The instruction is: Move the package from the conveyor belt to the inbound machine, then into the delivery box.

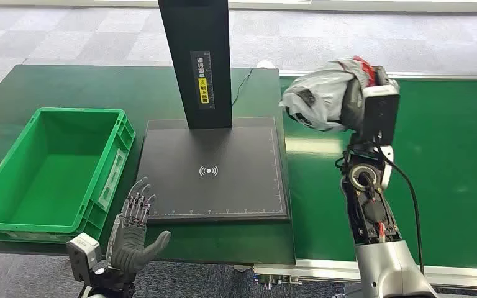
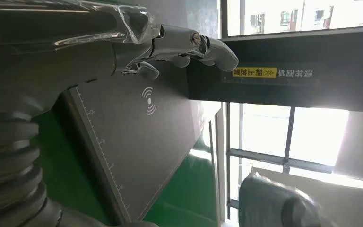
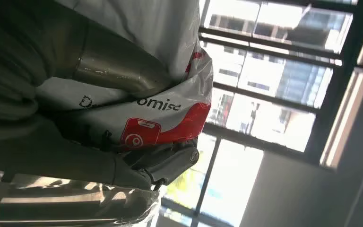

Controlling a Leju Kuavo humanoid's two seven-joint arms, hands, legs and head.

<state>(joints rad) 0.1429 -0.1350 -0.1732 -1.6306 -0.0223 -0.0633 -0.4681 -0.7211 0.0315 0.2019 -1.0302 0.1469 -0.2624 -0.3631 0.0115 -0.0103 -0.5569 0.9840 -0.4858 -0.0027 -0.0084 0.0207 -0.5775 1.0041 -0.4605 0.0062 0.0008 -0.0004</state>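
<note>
the right hand (image 1: 355, 93) holds a package (image 1: 318, 99) in the air above the left edge of the belt (image 1: 453, 161), just right of the machine's post (image 1: 197, 56). the package is a crumpled grey-white plastic bag with red print; in the right wrist view its fingers (image 3: 170, 163) wrap around the package (image 3: 170, 109) from below, with the thumb (image 3: 113, 71) pressed across its upper side. the right arm (image 1: 376, 223) rises from the near right, a black cable running along it.

the machine (image 1: 214, 167) sits at the right end of the green table (image 1: 56, 87): a flat black plate with a white wireless mark (image 1: 208, 170) and a ruled border, and a tall black post at its far side bearing a yellow-and-white label (image 1: 203, 79). nothing lies on the plate.

the box (image 1: 53, 171), a green plastic crate, stands to the left of the machine, close beside it, its open inside bare.

the left hand (image 1: 133, 230) hangs at the near edge of the table, between the box's near right corner and the plate's near left corner, palm up, fingers spread wide and holding nothing. in the left wrist view its fingers (image 2: 203, 45) stretch out above the plate (image 2: 132, 137), apart from it.

grey carpet tiles (image 1: 87, 31) cover the floor beyond the table.
</note>
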